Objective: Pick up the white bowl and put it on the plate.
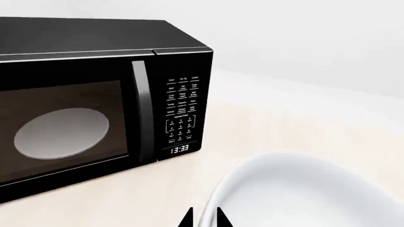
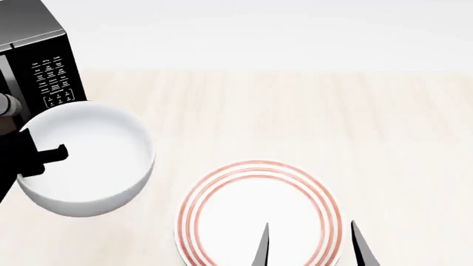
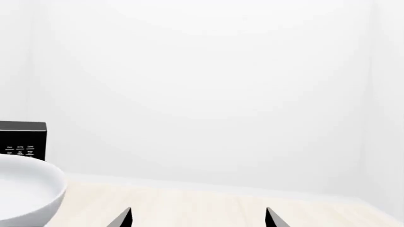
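The white bowl (image 2: 85,158) is held off the table at the left, its rim pinched by my left gripper (image 2: 46,157). In the left wrist view the bowl (image 1: 303,194) fills the near corner and the gripper (image 1: 205,218) has one fingertip on each side of its rim. The plate (image 2: 258,213), white with red rings, lies flat on the table at the front centre, to the right of the bowl. My right gripper (image 2: 310,244) is open and empty over the plate's near right part. In the right wrist view the gripper (image 3: 198,217) is open and the bowl (image 3: 28,196) shows at the edge.
A black microwave (image 2: 37,61) stands at the back left, close behind the bowl; its door, keypad and clock show in the left wrist view (image 1: 94,104). The light wooden tabletop (image 2: 333,122) stretches right, with a white wall (image 3: 202,94) behind.
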